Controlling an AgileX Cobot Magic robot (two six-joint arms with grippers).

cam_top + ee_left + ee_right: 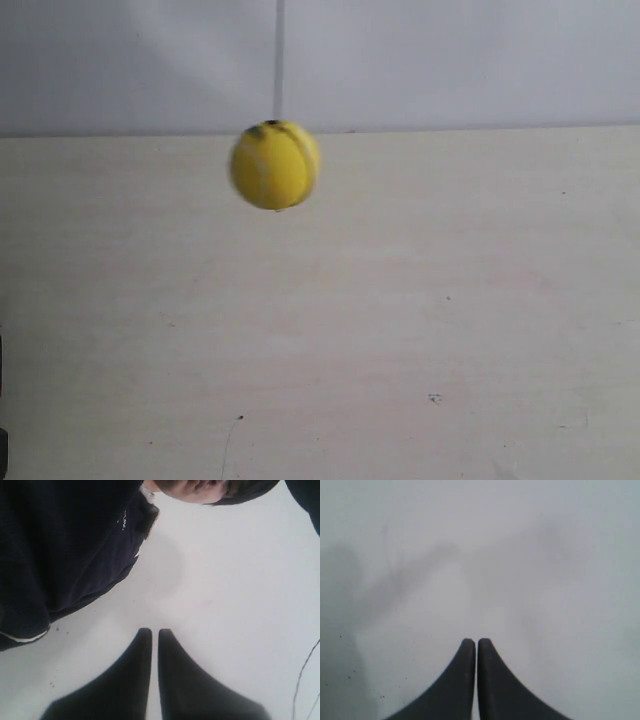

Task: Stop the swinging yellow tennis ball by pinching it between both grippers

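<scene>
The yellow tennis ball (275, 165) hangs on a thin string (279, 60) above the pale wooden table, left of centre in the exterior view, slightly blurred by motion. Neither gripper shows in that view except a dark sliver at the lower left edge (2, 420). In the left wrist view my left gripper (151, 632) is shut, its black tapered jaws nearly touching with nothing between them, over a white surface. The right wrist view has my right gripper (472, 642) shut and empty too, facing a plain grey-white surface. No ball appears in either wrist view.
The pale wooden table (400, 330) fills the exterior view, with a white wall (450, 60) behind. A person in dark clothing (65, 545) fills one side of the left wrist view, and a thin dark cable (302, 675) runs along its edge.
</scene>
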